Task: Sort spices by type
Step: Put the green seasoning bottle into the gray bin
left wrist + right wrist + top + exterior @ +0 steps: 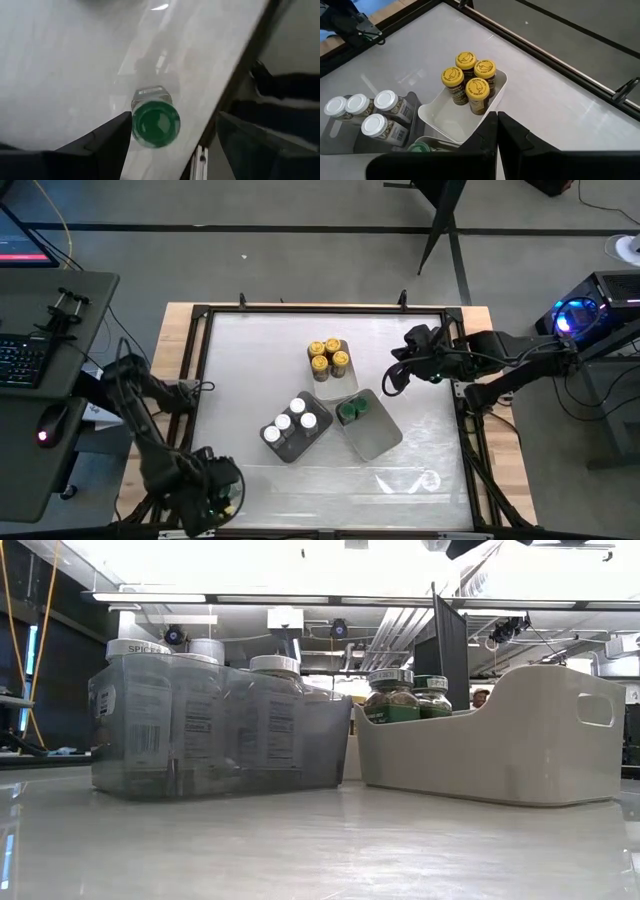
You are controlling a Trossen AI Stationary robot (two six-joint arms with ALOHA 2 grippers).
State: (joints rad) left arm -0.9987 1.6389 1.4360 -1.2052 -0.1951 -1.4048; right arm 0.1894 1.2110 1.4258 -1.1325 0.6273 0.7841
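The left hand (167,145) hangs over the near left corner of the surface (250,370), its fingers (100,145) spread wide on either side of a green-lidded spice jar (155,123) that stands upright beneath it, close to the surface's edge; the fingers do not touch the jar. The right hand (497,131) waits above the far right part of the surface with its fingers pressed together, holding nothing.

In the middle, four yellow-lidded spice jars (329,357) stand packed in the far end of a white tray (440,120). Just near-left of it, a dark grey tray (297,442) holds four white-lidded spice jars (296,420). To the right of that, a second white tray (375,435) carries green-lidded jars (350,411) at its far end (two of them show in the low view).
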